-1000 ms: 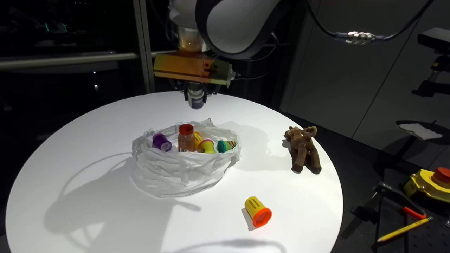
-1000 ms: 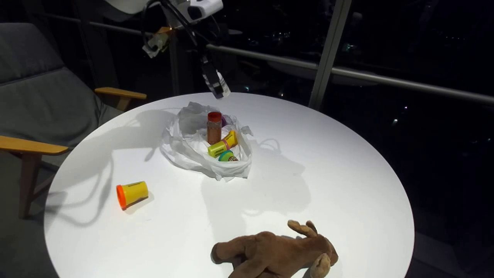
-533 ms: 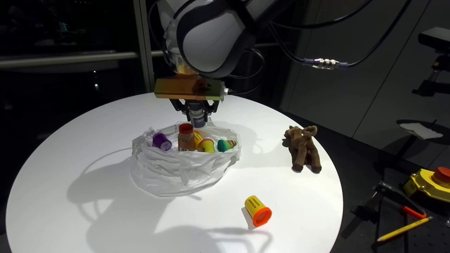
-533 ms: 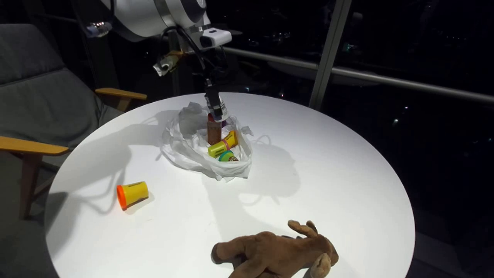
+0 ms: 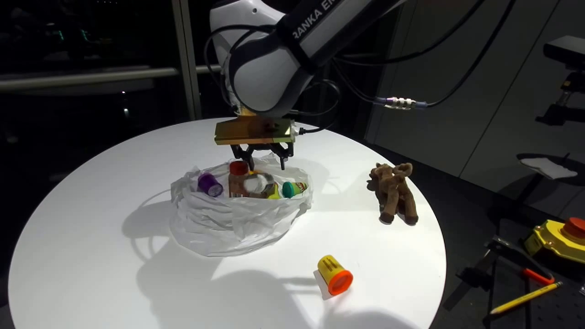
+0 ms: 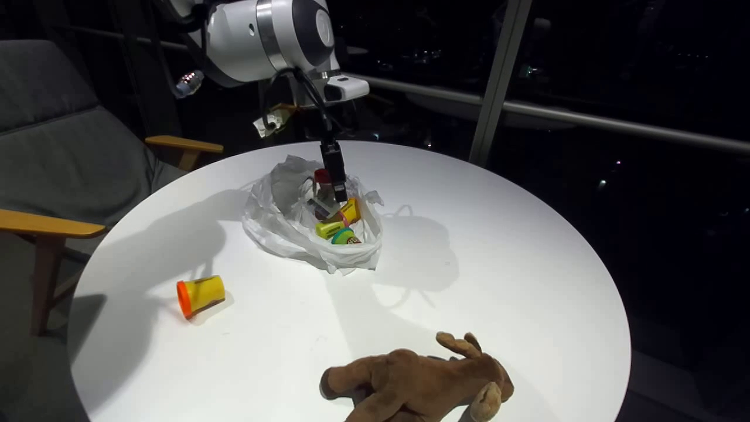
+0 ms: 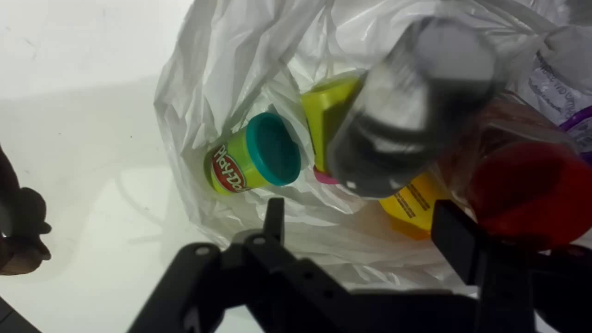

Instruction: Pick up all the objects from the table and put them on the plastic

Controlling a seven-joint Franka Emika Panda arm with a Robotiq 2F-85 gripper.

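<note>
The white plastic bag (image 5: 233,228) lies open on the round table. It holds a purple tub (image 5: 210,184), a red-lidded jar (image 5: 238,183), a teal-lidded tub (image 7: 252,157) and yellow tubs. A grey-white bottle (image 5: 258,184), blurred in the wrist view (image 7: 411,111), tilts among them, apart from my fingers. My gripper (image 5: 267,167) is open and empty just above the bag; its fingers are wide apart in the wrist view (image 7: 358,208). A yellow tub with an orange lid (image 5: 335,275) lies on the table outside the bag. A brown plush animal (image 6: 419,384) also lies on the table.
The white round table (image 5: 91,201) has its edge all around these things. A grey chair (image 6: 53,129) with wooden arms stands by the table. A side stand bears a yellow box with a red button (image 5: 560,240) and a pencil (image 5: 525,298).
My gripper has come down to the bag and opened. The grey-white bottle it held has been let go and has dropped among the things in the bag.
</note>
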